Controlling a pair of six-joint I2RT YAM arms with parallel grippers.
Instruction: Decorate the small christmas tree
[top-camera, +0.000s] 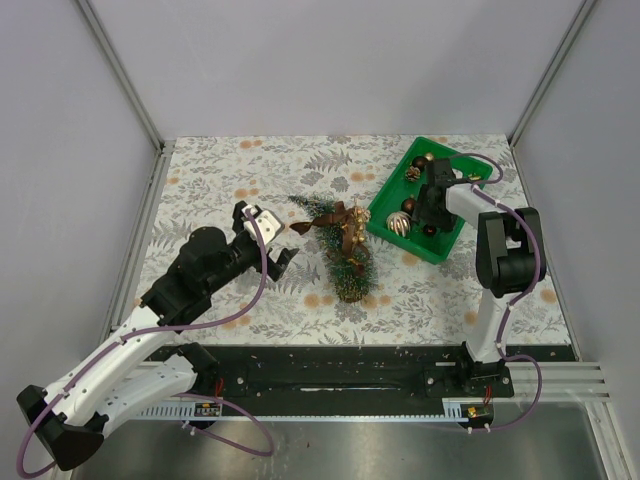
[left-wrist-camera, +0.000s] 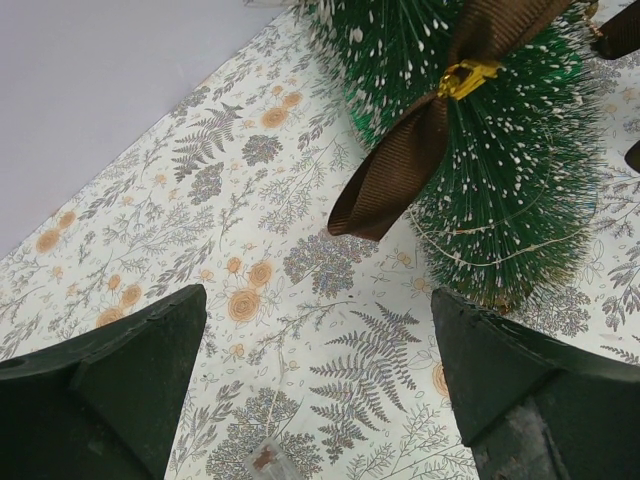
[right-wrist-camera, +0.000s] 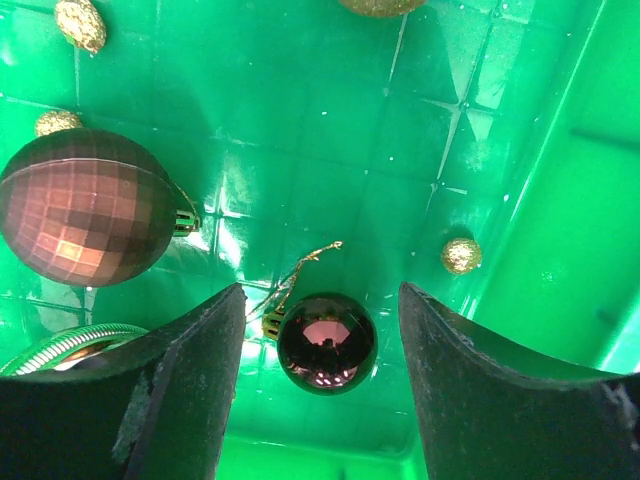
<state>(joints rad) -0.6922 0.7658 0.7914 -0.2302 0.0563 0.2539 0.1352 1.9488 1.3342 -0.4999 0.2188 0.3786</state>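
The small christmas tree (top-camera: 338, 250) is seen lying on its side near the middle of the fern-printed tablecloth (top-camera: 230, 170), its tip pointed toward 11 o'clock and its broad end toward 5 o'clock in the top view. A brown ribbon bow (left-wrist-camera: 400, 160) pinched by a gold clasp (left-wrist-camera: 465, 78) is draped over the frosted green bristles, and a thin wire is wound round the lower branches.

At 9 o'clock from the tree, just beside it, the left gripper (top-camera: 280, 238) is held high over the cloth. Its jaws are spread wide and nothing is enclosed between them; only the printed cloth is seen in the gap.

At 2 o'clock from the tree a green tray (top-camera: 395, 183) is set at an angle, near the tree but not touching it. The right gripper (top-camera: 428, 225) is lowered into it, jaws apart. Between the fingers (right-wrist-camera: 190, 380) a small glossy dark ball (right-wrist-camera: 327, 342) with a gold cap is framed, a gap being visible on either side, so nothing is grasped. At 10 o'clock from that ball a larger faceted brown ball (right-wrist-camera: 85, 205) is resting on the tray floor, and at 2 o'clock a tiny gold glitter ball (right-wrist-camera: 460, 255) is lying apart.
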